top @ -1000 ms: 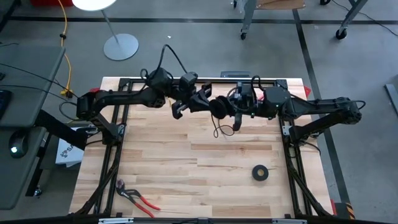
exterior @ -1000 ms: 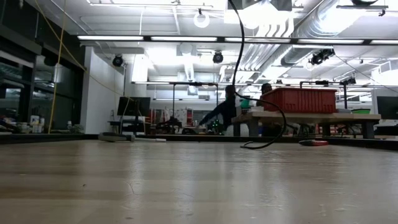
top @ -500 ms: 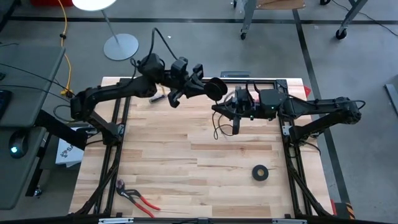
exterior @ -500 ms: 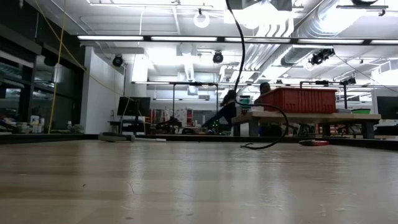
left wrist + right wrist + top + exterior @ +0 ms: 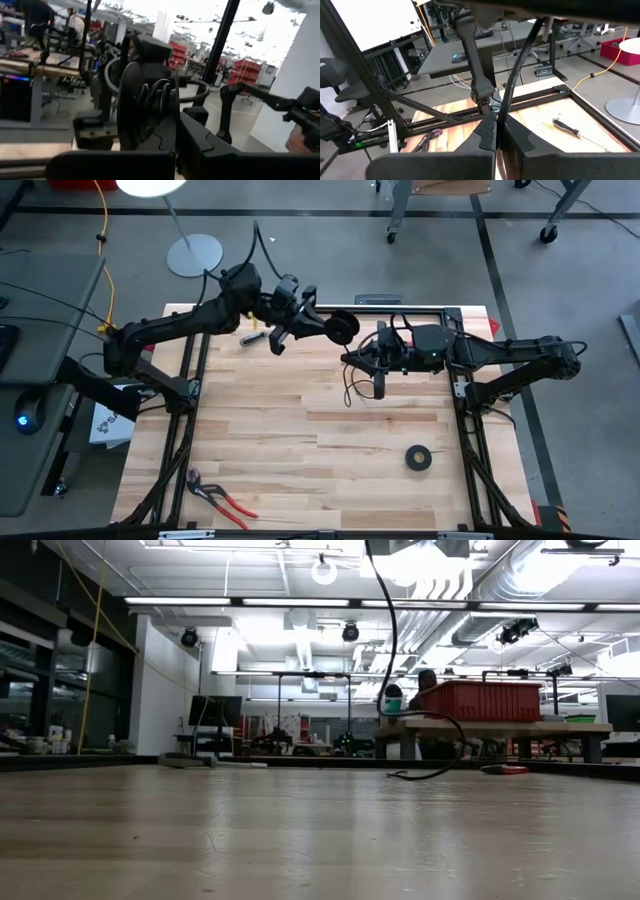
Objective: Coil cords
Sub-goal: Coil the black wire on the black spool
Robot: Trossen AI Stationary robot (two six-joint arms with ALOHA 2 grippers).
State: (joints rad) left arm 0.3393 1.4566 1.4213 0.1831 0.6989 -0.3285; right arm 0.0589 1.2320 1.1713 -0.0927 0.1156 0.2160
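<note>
Lifted away, the left gripper point(image 5: 322, 327) is clamped on the cords' point(image 5: 343, 327) coil; right gripper point(image 5: 358, 360) pinches its tail.

A black tape roll point(image 5: 418, 457) and red-handled pliers point(image 5: 222, 497) lie on the wooden table point(image 5: 300, 430); what looks like a screwdriver point(image 5: 252, 337) lies near its far edge.

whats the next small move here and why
Probably swing the left claw, shut on the coiled cord, once around to lay on another loop. The right claw is shut on the strand leading off the coil, and a loose tail hangs to the table below it, unwound.
</note>
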